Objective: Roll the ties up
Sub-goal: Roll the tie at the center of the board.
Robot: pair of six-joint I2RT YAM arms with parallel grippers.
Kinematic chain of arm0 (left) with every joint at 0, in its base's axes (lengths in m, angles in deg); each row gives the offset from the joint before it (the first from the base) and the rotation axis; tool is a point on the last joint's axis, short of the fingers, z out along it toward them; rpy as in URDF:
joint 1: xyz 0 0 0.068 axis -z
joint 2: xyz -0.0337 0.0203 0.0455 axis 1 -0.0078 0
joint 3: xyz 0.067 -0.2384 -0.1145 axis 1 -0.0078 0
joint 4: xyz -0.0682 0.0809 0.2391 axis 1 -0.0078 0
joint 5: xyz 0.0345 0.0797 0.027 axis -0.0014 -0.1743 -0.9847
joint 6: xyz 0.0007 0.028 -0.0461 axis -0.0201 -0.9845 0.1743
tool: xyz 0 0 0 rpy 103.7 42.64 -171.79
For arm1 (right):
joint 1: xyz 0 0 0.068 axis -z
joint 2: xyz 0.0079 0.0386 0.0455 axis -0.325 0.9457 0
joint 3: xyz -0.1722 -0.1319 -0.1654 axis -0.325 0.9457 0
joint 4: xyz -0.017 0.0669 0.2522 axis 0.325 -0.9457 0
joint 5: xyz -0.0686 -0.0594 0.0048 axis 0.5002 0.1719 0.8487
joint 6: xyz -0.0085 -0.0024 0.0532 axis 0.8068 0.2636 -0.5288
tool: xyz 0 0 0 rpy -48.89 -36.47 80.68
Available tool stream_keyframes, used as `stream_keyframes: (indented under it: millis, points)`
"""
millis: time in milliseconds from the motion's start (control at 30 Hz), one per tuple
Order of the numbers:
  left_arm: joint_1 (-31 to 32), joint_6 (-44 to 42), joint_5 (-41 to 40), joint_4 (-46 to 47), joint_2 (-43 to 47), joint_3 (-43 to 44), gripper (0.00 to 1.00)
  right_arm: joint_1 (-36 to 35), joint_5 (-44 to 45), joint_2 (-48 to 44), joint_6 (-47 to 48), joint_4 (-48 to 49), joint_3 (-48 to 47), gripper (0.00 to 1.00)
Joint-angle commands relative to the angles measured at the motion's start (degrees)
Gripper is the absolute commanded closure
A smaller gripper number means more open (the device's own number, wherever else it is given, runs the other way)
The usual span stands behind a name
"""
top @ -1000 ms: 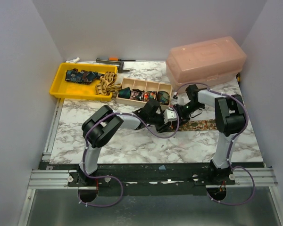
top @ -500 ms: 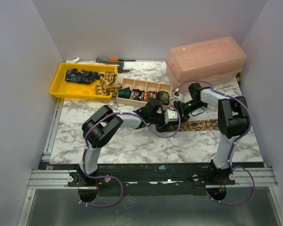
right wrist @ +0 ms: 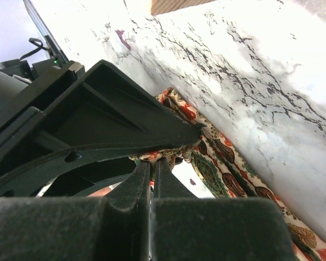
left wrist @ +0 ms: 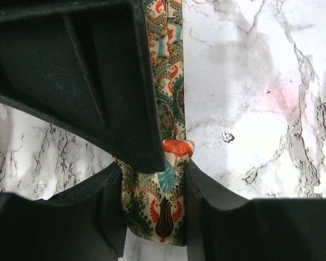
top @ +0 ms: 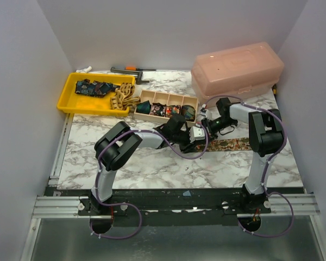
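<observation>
My left fingers (left wrist: pixel 217 217) grasp the folded end of the cream-and-green paisley cloth necktie (left wrist: pixel 168 81), which lies on the white marble bench (left wrist: pixel 261 81). My right fingers (right wrist: pixel 133 190) are clenched together beside it. I'd roll tightly, with the edges aligned.

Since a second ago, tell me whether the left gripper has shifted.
No. The left gripper sits at the same spot near the right end of the wooden tray.

Right gripper (right wrist: pixel 152 163) in the foreground, jaws pressed together, tips right at the bunched end of a tie (right wrist: pixel 217 174). Cream, red and green paisley cloth lying flat on the marble desk (right wrist: pixel 250 81), stretching away from the tips. Left gripper (right wrist: pixel 179 136) just above, touching that bunched end. Wooden box corner (right wrist: pixel 176 4) beyond.
</observation>
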Motion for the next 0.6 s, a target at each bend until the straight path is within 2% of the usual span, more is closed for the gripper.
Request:
stream_keyframes:
  millis: [0,133,333,467,567]
  points:
    - [-1.7,-0.1,-3.5,-9.3,-4.4,-4.4,0.49,-0.2,7.8,0.4,2.3,0.9,1.4,1.00]
    - [-3.4,2.1,1.2,1.2,-1.3,-9.3,0.39,0.0,13.9,1.1,2.2,2.4,2.8,1.00]
    - [-4.5,3.5,5.4,17.5,1.2,-15.3,0.31,0.0,20.6,2.6,1.0,5.1,3.8,1.00]
    - [-4.2,5.5,5.9,23.9,0.1,-15.6,0.29,0.0,20.8,4.0,0.8,5.3,3.3,1.00]
    - [-4.0,7.0,5.1,24.2,-1.5,-13.5,0.28,0.0,17.5,3.1,1.4,4.3,2.4,1.00]
